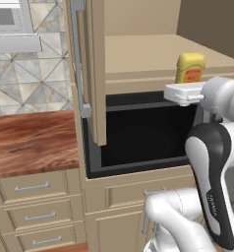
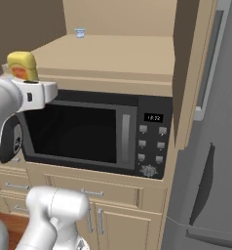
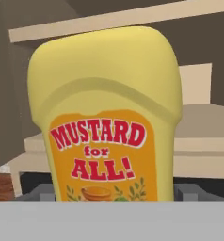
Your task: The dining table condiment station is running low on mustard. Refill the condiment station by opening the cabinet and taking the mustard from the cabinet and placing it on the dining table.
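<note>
The mustard (image 3: 107, 113) is a squat yellow bottle with an orange label reading "MUSTARD for ALL!". It is held upright in the air in front of the open cabinet's shelf (image 2: 113, 58), seen also as the mustard (image 1: 190, 68) and the mustard (image 2: 22, 65). My gripper (image 3: 116, 196) is shut on the bottle's lower part, with a dark fingertip (image 3: 44, 194) hard against each side. The white hand (image 1: 184, 92) hides the bottle's base. The cabinet door (image 1: 92, 74) is swung open on the left. The dining table is out of view.
A black microwave (image 2: 88, 132) sits in the niche right under the shelf. The other cabinet door (image 2: 196, 73) hangs open at the right, beside a grey fridge (image 2: 220, 171). A wood countertop (image 1: 30, 140) over drawers (image 1: 33, 187) lies left. A small cup (image 2: 79, 32) stands at the shelf's back.
</note>
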